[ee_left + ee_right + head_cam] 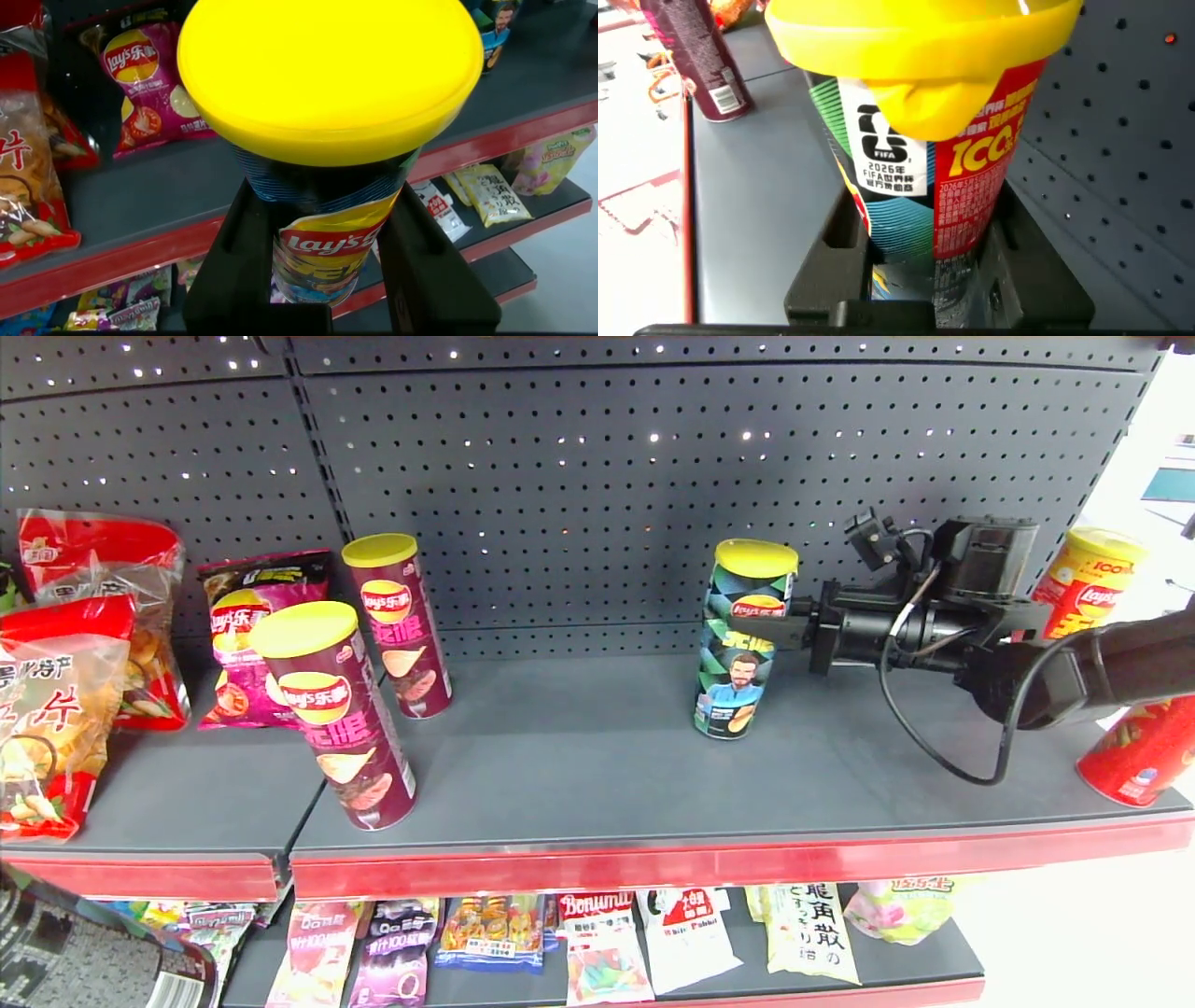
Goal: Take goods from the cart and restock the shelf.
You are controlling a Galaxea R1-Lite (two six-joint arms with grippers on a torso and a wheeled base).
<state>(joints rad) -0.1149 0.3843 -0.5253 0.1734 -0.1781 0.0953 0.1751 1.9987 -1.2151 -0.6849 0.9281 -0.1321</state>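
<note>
On the grey shelf [597, 756], a little right of its middle, a blue-green can [744, 644] with a yellow lid, upright, base at the board, well back from the front edge. Gripped around its upper half by the right gripper [761, 621], arm stretched in from the right side, fingers closed against opposite sides of the can just under the lid, nothing else in its hold. From the right wrist, lid rim bent on the near side, pegboard [1120, 140] close behind the can. Out in front of the shelf, left gripper [322, 201] closed on a blue-and-yellow can [327, 257], one finger pressed to each side, can upright, its broad yellow lid above the fingers, clear of the shelf. To the left on the same shelf, well apart from the blue-green can: purple can [331, 719] near the front edge, second purple can [400, 625] behind it nearer the pegboard, then a pink bag [261, 635] and red snack bags [84, 663] at the far left. Behind the right arm, against the pegboard, a red can [1088, 583]; nearer the front at the right end, another red can [1144, 751], cut off by the picture's edge. Below, on the lower shelf [934, 971], a row of small packets [597, 933].
</note>
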